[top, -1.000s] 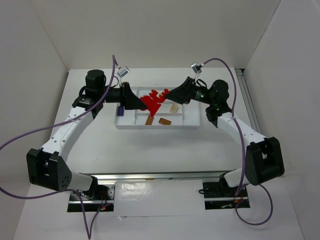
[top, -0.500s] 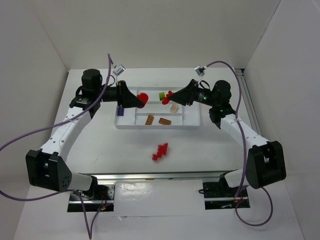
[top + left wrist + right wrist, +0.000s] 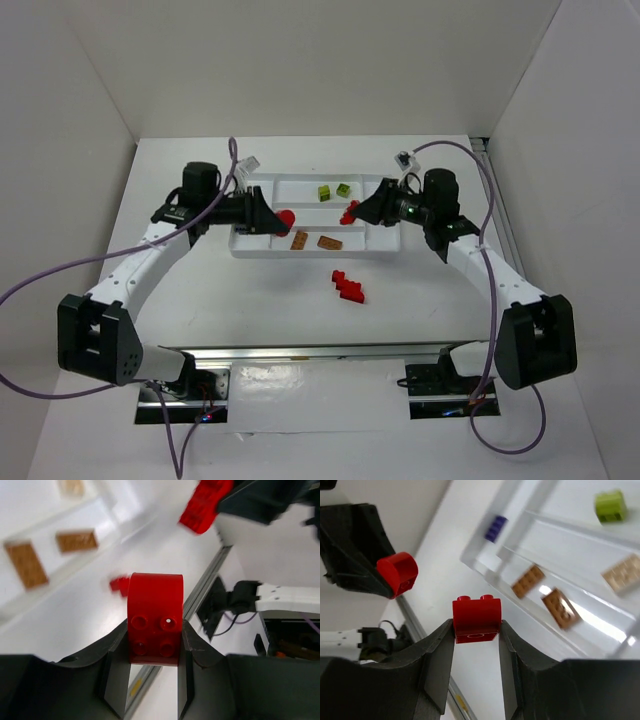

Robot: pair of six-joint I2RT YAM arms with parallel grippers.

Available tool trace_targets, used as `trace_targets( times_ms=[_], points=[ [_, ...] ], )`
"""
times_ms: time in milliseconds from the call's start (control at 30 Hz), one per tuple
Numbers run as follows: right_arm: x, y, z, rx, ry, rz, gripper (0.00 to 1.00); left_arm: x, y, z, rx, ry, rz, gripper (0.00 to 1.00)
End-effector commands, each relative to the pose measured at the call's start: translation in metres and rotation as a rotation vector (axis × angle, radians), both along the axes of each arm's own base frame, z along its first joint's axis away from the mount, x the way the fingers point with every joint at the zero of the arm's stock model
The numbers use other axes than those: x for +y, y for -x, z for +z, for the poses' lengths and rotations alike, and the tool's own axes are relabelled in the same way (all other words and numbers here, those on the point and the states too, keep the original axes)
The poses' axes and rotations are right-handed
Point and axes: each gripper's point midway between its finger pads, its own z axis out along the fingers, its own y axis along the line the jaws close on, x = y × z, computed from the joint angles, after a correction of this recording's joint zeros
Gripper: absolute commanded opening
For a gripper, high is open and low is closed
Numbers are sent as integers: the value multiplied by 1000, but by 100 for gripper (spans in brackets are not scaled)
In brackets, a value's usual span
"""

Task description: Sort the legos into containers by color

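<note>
- Partly sorted: two green bricks (image 3: 324, 192) sit in the tray's (image 3: 380, 252) far row and two orange bricks (image 3: 299, 240) in its near row.
- Not yet sorted: a red cluster (image 3: 348, 287) lies on the table (image 3: 250, 300), just near of the tray.
- The left hand (image 3: 280, 217) grips a red brick (image 3: 287, 217) over the tray's left part. The right hand (image 3: 354, 210) grips a second red brick (image 3: 349, 211) over its right part.
- Only the right wrist view shows both a purple brick (image 3: 495, 528) in an end compartment and a tan brick (image 3: 621, 575). The overhead view shows neither.
</note>
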Motion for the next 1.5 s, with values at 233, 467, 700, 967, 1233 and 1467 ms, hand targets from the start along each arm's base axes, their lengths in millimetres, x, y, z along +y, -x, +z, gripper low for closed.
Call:
trace_targets(
  times_ms=[233,467,700,967,1233,1467],
  points=[
    [-76,-21,-68,186,291,-469,11,6,14,-78,144,-280,87,0],
    [-105,-40,-84,249,375,-660,9,-1,16,-104,151,-461,106,0],
    [-110,-53,-86,241,402,-696,9,0,14,-108,137,-535,145,0],
    [-117,-60,-84,231,428,-730,9,-2,16,-129,137,-641,154,0],
    [-116,-77,-82,219,438,-741,9,-6,13,-112,107,-610,155,0],
    [-109,-105,-100,237,451,-738,9,-19,13,-93,77,-541,110,0]
  ],
)
